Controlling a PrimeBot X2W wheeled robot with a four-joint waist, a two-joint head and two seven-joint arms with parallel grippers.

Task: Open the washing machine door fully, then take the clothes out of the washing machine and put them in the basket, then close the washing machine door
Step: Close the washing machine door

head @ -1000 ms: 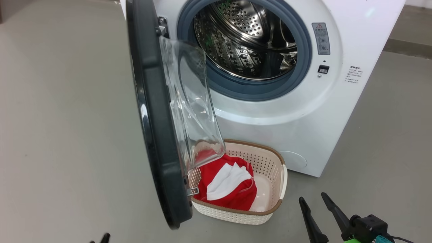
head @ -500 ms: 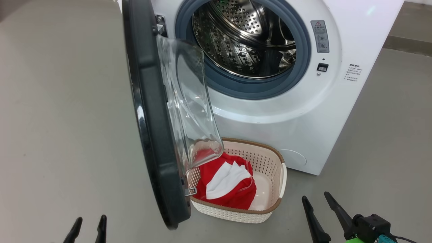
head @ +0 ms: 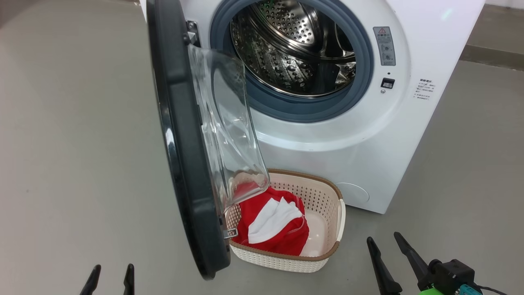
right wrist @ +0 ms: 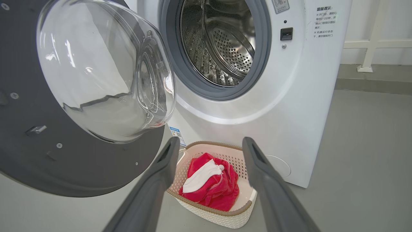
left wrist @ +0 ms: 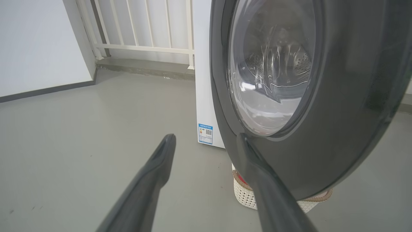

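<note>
With the clothes [head: 272,225] in the basket [head: 327,186] and the drum [head: 294,53] seemingly empty, the released left fingers [head: 92,277] and right fingers [head: 378,266] next had to swing the nine-o'clock washing machine door [head: 184,164] shut.

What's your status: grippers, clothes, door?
Left gripper, right gripper open, empty. Clothes in basket. Door open, not yet shut. Basket sits by door's lower edge.

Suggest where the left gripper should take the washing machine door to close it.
Probably the door rim's free edge, opposite the hinge: it points at the robot, edge-on. Straddle it with the open left gripper, coming from the outer-face side; the glass bowl bulges inward.
</note>
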